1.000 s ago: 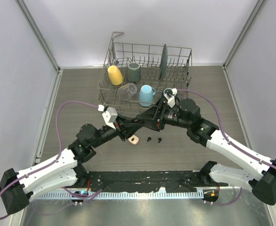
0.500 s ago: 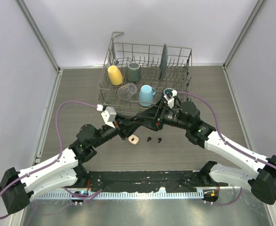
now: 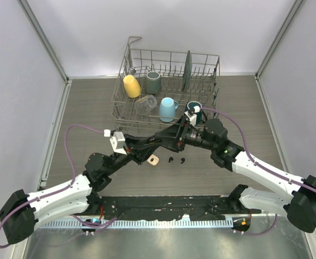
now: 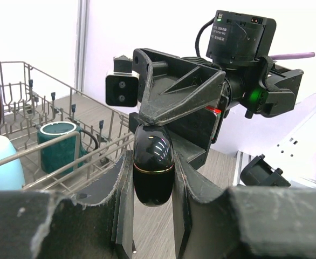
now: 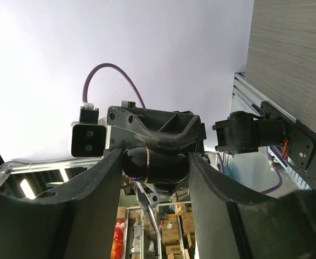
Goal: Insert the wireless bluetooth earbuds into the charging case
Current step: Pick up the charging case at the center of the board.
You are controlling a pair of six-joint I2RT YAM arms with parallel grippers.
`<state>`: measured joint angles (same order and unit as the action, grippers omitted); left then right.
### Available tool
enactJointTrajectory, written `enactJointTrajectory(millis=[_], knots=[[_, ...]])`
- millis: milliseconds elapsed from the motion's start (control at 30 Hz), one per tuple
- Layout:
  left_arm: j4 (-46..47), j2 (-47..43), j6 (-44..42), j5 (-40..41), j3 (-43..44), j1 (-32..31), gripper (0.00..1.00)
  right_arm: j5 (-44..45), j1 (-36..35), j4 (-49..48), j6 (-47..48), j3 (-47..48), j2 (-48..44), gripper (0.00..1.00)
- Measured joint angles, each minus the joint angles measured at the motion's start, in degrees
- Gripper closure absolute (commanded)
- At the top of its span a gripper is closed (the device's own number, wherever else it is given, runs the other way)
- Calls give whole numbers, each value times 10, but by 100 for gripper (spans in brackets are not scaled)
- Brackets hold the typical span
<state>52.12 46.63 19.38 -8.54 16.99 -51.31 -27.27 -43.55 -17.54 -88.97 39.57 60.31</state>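
No words, brands or numbers can be read anywhere in these pictures. The black camera box [image 4: 239, 32], at the top right of the left wrist view, has some tiny pale marks near its top edge. They are too small to make out.
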Motion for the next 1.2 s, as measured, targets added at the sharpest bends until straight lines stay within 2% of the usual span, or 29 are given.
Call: enactJointTrajectory(millis=[67,200,333,1033,1200], knots=[[15,6,-2,0,-1,0,72,-1,0,-8,-2,0,2,99],[35,17,-4,3,-1,1,52,-1,1,-17,-9,0,5,99],[42,34,-5,5,-3,1,47,-9,-3,-26,-17,0,9,99],[68,23,-5,4,-29,0,65,3,-6,-58,-51,-29,12,99],[77,8,-5,2,-37,0,73,3,-7,-67,-56,-30,12,99]])
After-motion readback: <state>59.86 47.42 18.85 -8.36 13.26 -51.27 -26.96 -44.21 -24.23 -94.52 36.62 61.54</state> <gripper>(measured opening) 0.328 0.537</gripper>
